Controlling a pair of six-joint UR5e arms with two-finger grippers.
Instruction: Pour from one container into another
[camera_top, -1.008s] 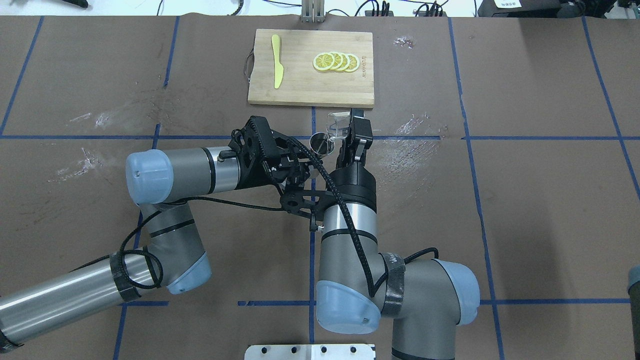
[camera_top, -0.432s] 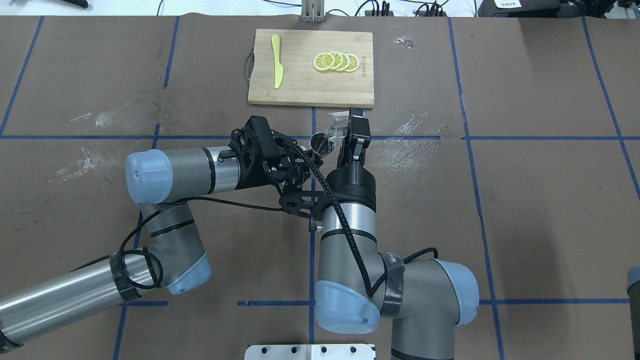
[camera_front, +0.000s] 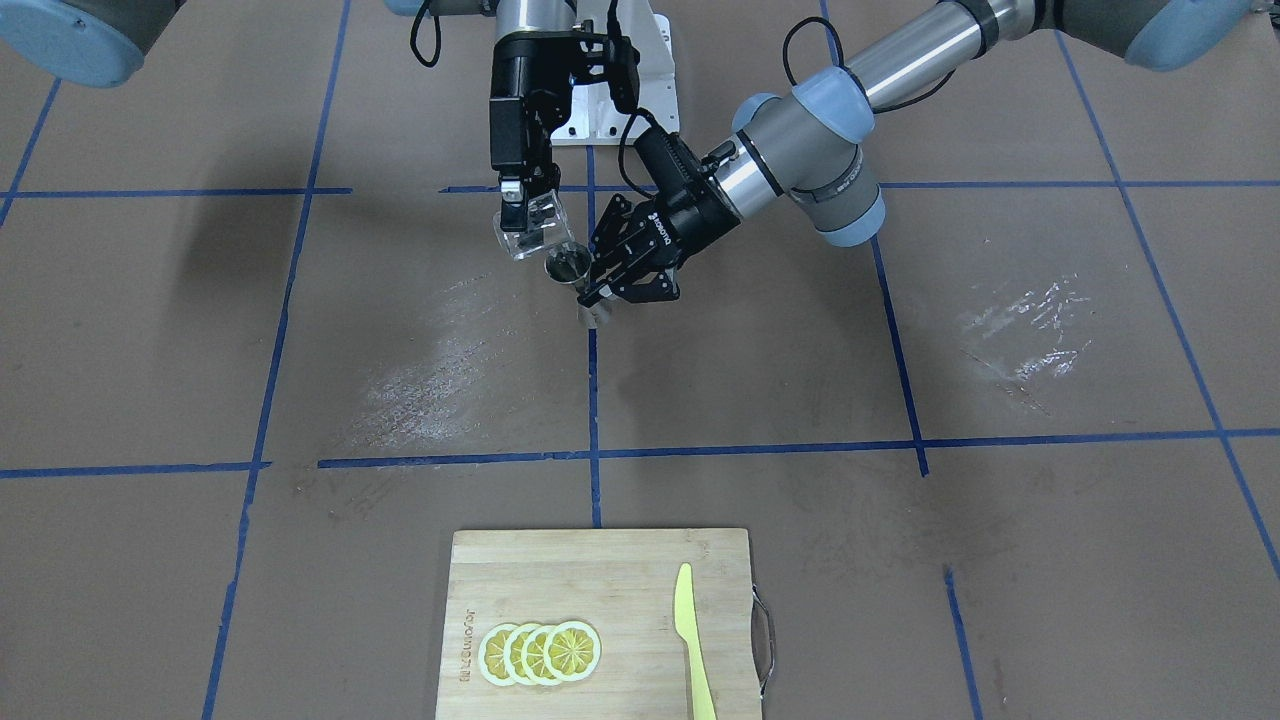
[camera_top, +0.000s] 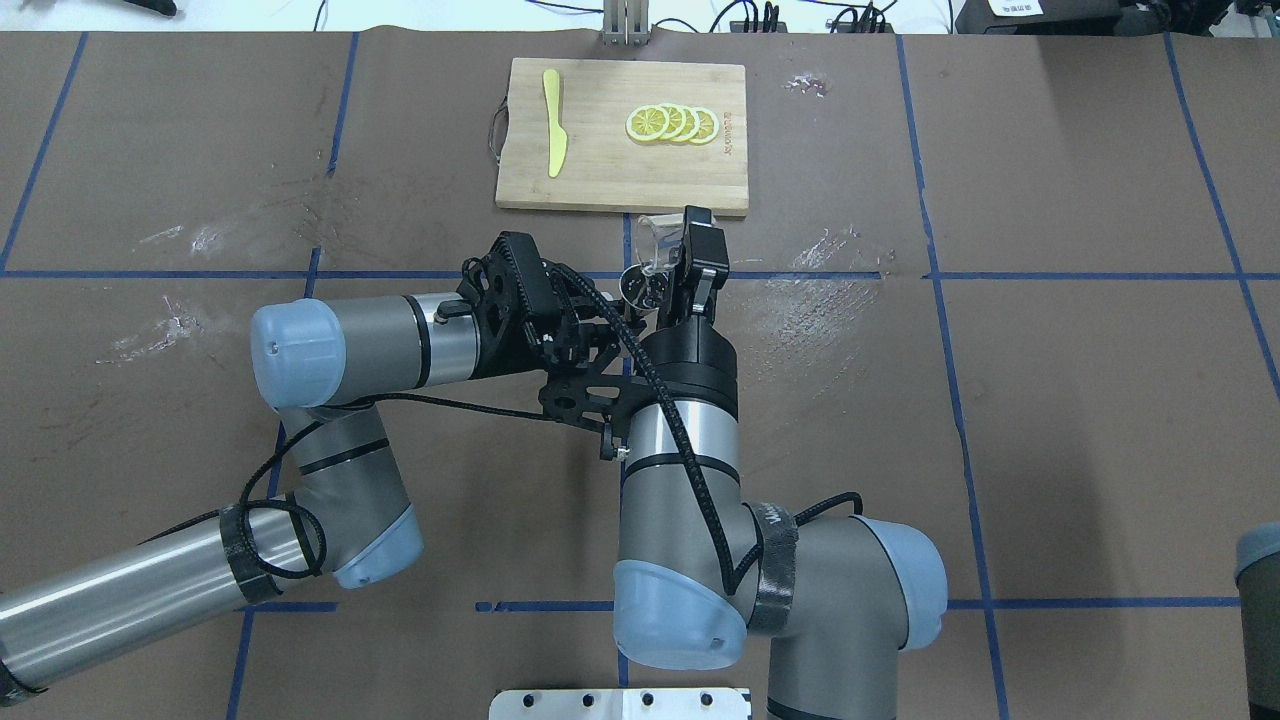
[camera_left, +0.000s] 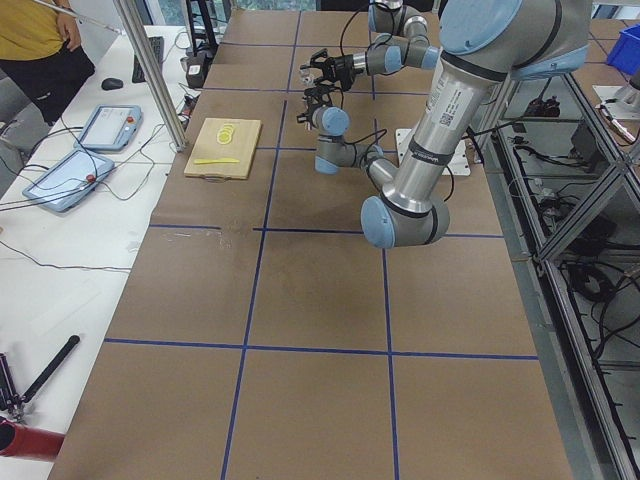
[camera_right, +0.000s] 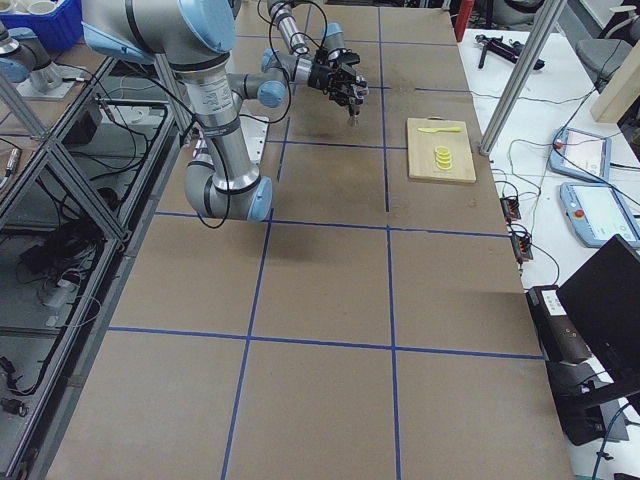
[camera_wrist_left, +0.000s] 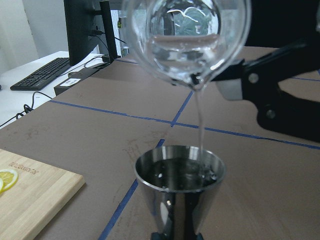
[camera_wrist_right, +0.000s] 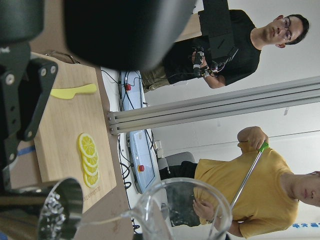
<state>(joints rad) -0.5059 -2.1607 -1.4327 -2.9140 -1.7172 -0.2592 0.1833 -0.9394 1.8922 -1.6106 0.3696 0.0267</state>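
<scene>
What's changed: the right gripper (camera_top: 672, 258) is sitting further left than a second ago, carrying the clear cup (camera_wrist_left: 185, 35) over the jigger (camera_wrist_left: 180, 185) and tipping it harder.
Cup: fingers are pinching its wall, and it's hanging tilted just above the jigger's mouth.
Jigger: the left gripper (camera_front: 597, 298) is clamping its waist, keeping it upright mid-table.
Meaning: a thin stream (camera_wrist_left: 201, 130) is running in, so the pour's underway.

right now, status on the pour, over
Right gripper shut on clear cup, tilted. Left gripper shut on jigger below, stream landing inside. Nothing in the way.
</scene>
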